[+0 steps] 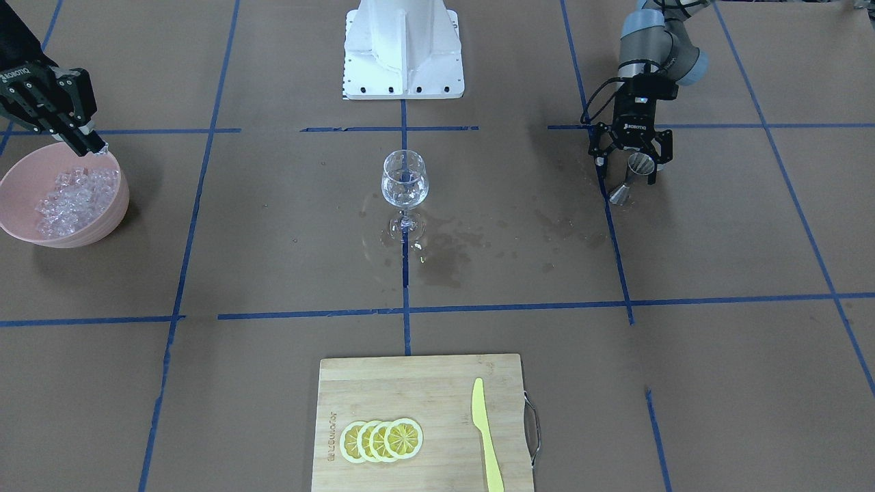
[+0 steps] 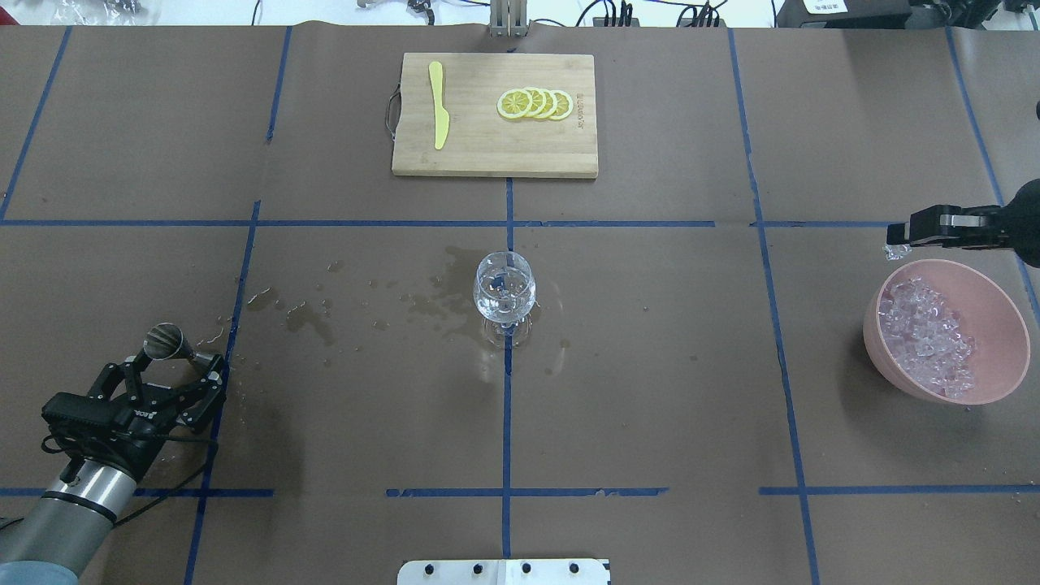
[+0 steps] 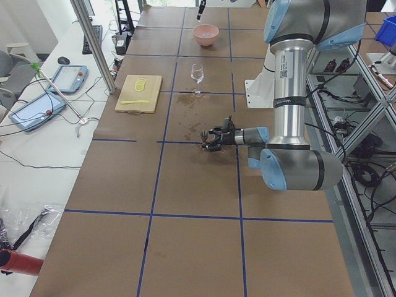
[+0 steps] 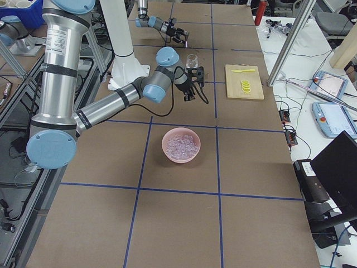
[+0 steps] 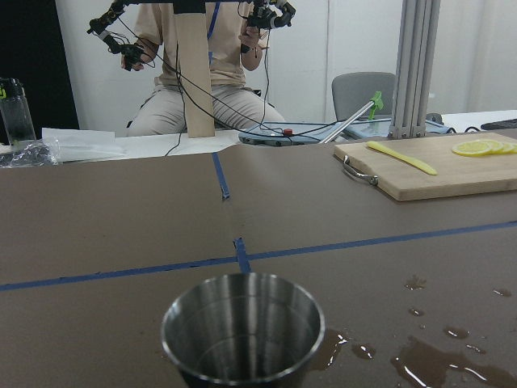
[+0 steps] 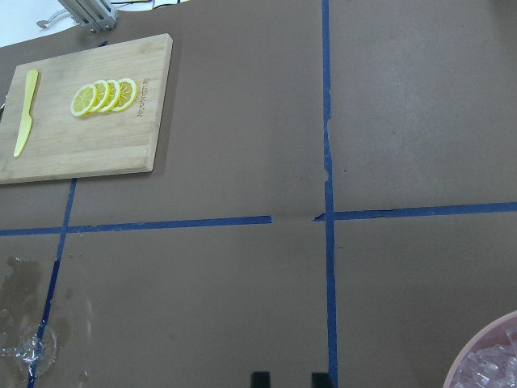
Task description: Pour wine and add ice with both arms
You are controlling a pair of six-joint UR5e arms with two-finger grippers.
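A clear wine glass [image 1: 404, 179] with clear liquid in it stands at the table's middle. A pink bowl [image 1: 102, 222] holds a heap of ice [image 1: 75, 198]. My right gripper [image 1: 92, 145] hangs over the bowl's far rim, shut on one ice cube [image 2: 894, 253]. In the right wrist view only its two fingertips [image 6: 258, 377] show. My left gripper [image 1: 632, 164] is open, low over the table, its fingers on either side of a steel jigger [image 1: 632, 176]. The jigger's cup [image 5: 242, 327] fills the bottom of the left wrist view.
Wet patches [image 1: 444, 256] spread around the glass. A bamboo cutting board [image 1: 410, 383] holds lemon slices [image 1: 381, 439] and a yellow knife [image 1: 487, 437]. The white base block [image 1: 403, 48] stands behind the glass. Blue tape lines cross the brown table.
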